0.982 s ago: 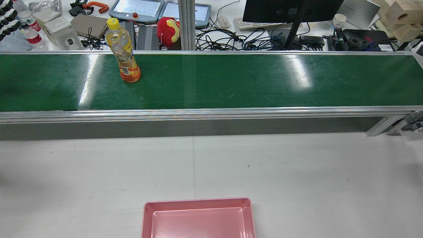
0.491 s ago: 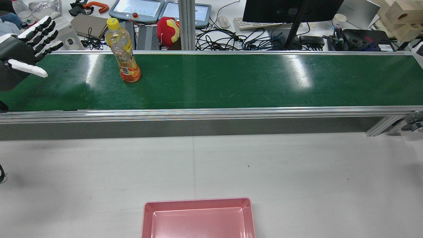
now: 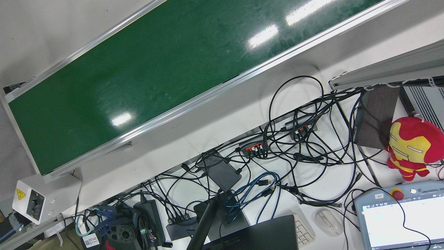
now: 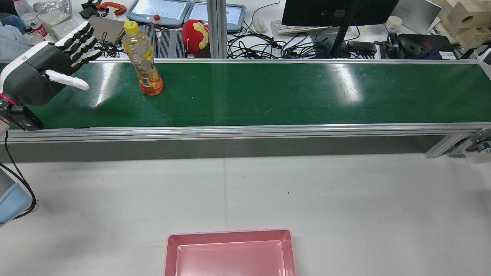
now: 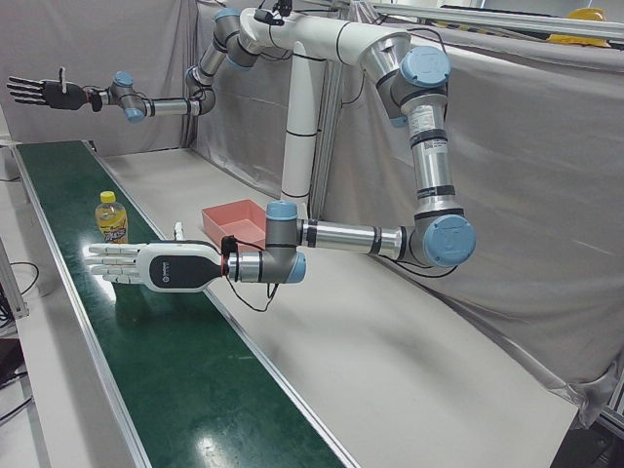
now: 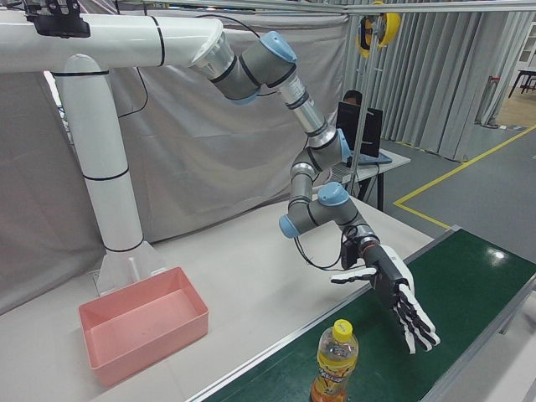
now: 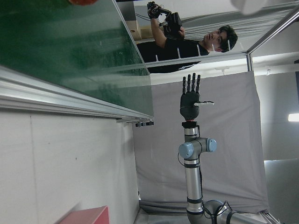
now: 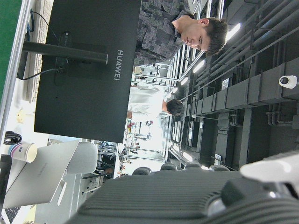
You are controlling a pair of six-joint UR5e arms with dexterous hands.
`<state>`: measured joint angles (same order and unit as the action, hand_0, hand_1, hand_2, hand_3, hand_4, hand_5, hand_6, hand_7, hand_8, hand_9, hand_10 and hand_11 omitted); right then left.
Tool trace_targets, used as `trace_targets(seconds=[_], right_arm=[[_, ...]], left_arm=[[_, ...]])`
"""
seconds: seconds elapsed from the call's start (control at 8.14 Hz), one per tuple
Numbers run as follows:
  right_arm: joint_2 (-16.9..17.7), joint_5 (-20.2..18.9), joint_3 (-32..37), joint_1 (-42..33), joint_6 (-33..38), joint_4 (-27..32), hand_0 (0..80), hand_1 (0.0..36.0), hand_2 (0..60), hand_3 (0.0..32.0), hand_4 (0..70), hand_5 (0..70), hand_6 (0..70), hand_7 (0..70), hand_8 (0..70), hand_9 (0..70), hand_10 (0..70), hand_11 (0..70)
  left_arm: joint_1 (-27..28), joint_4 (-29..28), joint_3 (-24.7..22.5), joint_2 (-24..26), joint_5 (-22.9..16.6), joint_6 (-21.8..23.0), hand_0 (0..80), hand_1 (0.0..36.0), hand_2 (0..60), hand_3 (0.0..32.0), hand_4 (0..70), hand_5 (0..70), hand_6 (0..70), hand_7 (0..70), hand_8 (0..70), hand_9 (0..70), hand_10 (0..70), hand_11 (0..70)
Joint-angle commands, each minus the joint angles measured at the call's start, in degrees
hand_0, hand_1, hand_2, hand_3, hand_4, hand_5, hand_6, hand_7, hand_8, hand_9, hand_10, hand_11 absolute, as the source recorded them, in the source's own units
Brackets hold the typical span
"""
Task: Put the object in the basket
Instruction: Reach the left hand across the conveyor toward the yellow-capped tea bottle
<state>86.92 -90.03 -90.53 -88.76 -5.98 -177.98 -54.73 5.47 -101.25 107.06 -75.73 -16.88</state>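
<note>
Rear view shows the bottle [image 4: 142, 58], a clear plastic drink bottle with a yellow cap and orange contents, standing upright on the green conveyor belt [image 4: 268, 96] toward the robot's left end, near the belt's far rail. It appears mostly empty, so it is judged fairly light for its size, with smooth, slightly yielding walls that could slip or dent under a hard squeeze; being tall on a narrow base, it would likely tip if nudged near the cap. The labelled mid-body seems the soundest place for a wrap-around hold, at or a little below its middle. The left hand [image 4: 46, 74] hovers over the belt to the bottle's left, apart from it, fingers [image 4: 78, 42] extended and spread, thumb out to the side, holding nothing. The right hand [image 5: 44, 92] is raised high above the belt's far end, likewise spread flat and empty. The pink basket [image 4: 230, 235] lies empty on the white table [image 4: 345, 199], well apart from the bottle.
</note>
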Motion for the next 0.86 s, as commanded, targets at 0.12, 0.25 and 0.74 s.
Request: trace_targets(seconds=[0.12,0.25,0.74], right_arm=[[0.0,-0.1,0.0,0.0,-0.1,0.0,0.0,0.0,0.0,0.0,0.0,0.0,0.0,0.0,0.0,0.0,0.0,0.0],[0.0,-0.1,0.0,0.0,-0.1,0.0,0.0,0.0,0.0,0.0,0.0,0.0,0.0,0.0,0.0,0.0,0.0,0.0],[0.0,0.0,-0.1,0.1,-0.1,0.0,0.0,0.0,0.0,0.0,0.0,0.0,0.0,0.0,0.0,0.0,0.0,0.0]], left_arm=[[2.0,0.5,3.6,4.7,0.9,-0.2,61.9,16.5,0.0,0.0,3.0,2.8,0.0,0.0,3.4,3.9,6.4,11.8],[2.1,0.4,5.2,6.1,1.3,-0.2,62.0,16.6,0.0,0.0,3.2,3.2,0.0,0.0,3.6,4.2,6.2,11.5],[2.2,1.0,6.5,9.0,1.8,-0.6,62.0,16.9,0.0,0.0,3.8,3.6,0.0,0.0,3.5,4.1,6.3,11.7]])
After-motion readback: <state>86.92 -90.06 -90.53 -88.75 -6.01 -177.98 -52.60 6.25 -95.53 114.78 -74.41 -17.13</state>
